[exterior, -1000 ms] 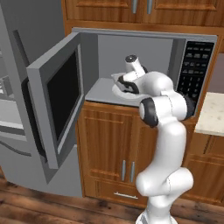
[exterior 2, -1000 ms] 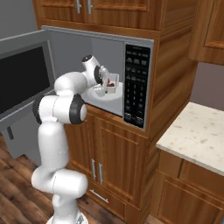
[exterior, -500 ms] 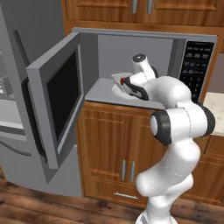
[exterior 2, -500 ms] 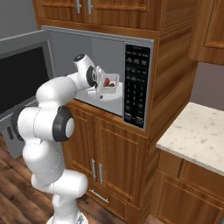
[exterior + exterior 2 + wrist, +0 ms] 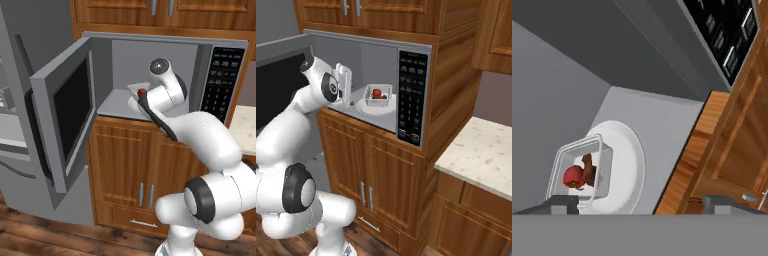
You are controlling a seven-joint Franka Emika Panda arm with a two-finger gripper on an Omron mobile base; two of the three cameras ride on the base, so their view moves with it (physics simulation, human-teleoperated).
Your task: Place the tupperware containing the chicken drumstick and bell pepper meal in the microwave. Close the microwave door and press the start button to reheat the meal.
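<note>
Translucent tupperware (image 5: pixel 379 95) sits lengthwise across the turntable (image 5: pixel 364 106), hand (image 5: pixel 641 202) released.

tupperware (image 5: pixel 577 172) on white turntable (image 5: pixel 629 165), bell pepper (image 5: pixel 573 177) and chicken drumstick (image 5: pixel 588 167) inside

Left base view: arm (image 5: pixel 165 97) hides most of tupperware (image 5: pixel 139 90); drumstick unseen.
</note>
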